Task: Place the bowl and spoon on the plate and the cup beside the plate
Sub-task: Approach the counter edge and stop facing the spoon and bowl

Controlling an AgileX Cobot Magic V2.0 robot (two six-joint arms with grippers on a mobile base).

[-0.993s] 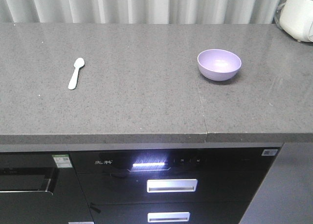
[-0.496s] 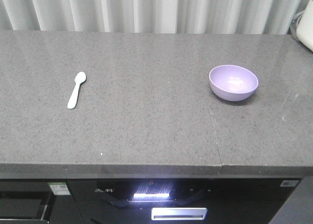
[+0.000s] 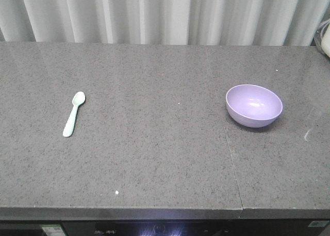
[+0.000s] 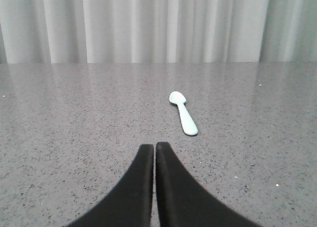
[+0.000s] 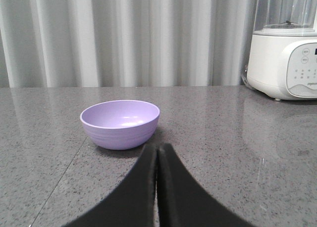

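A: Bright or dim?
B: Evenly bright, soft light. The counter [image 3: 154, 158] carries a pale sheen near the curtain [image 3: 154, 14].
A: Shadows?
B: Only a faint one under the bowl [image 3: 253, 105]; focus is fairly sharp

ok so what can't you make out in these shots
plate and cup: in no view.
white appliance: top cut off by the right wrist view's upper edge; only a sliver shows at the front view's right edge.
left gripper, right gripper: only dark fingertips, pressed together, at the wrist views' bottom edges; absent from the front view.
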